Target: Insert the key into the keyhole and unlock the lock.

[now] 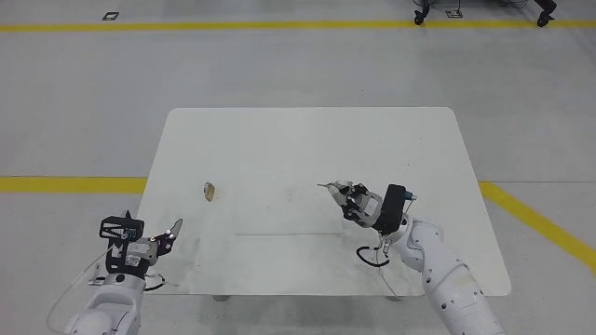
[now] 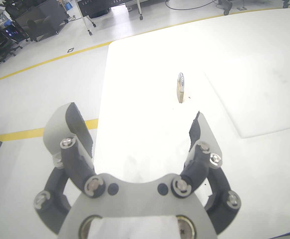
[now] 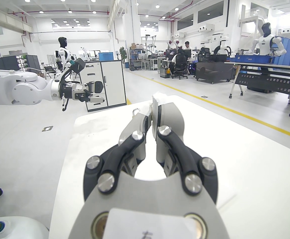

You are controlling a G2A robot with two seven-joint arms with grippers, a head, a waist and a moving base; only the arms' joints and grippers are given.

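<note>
A small brass padlock (image 1: 209,191) with a silver shackle stands upright on the white table (image 1: 307,140), left of the middle. My left gripper (image 1: 160,234) is at the table's near left corner, open and holding nothing, a good way short of the padlock (image 2: 181,89); its wide-apart fingers frame the padlock from a distance, seen past the gripper (image 2: 135,110). My right gripper (image 1: 333,191) hovers near the table's middle, shut on a thin silvery key (image 1: 323,186) that points toward the padlock. In the right wrist view the shut gripper (image 3: 152,105) hides most of the padlock (image 3: 135,111).
A thin white mat (image 2: 259,95) lies flat on the table right of the padlock, its edge a faint line (image 1: 289,234). The left arm (image 3: 35,88) hangs beyond the table's left edge. Rolling benches (image 3: 266,75) and cabinets (image 3: 107,83) stand far off.
</note>
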